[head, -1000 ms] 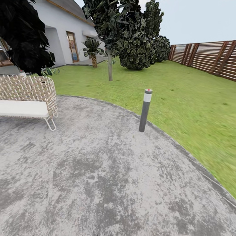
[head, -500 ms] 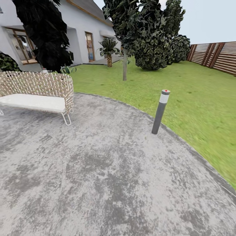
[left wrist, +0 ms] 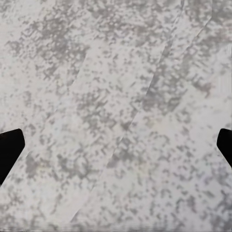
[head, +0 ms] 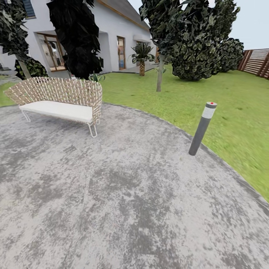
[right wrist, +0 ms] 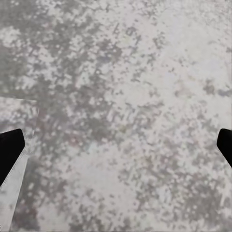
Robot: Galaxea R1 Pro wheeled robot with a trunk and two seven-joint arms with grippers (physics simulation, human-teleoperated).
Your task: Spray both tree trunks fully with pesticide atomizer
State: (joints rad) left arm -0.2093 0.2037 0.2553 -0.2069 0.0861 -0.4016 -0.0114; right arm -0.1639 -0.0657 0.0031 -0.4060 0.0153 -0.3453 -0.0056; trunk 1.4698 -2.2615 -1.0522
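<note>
Head view swings left, the woven wicker bench [head: 61, 99] sliding toward centre at ten o'clock, so we're searching; both pincers [left wrist: 116, 147] [right wrist: 116, 147] spread wide, holding nothing.

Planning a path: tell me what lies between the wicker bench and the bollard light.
In the head view, bare mottled grey paving spans from the wicker bench to the bollard light; nothing stands between them.
</note>
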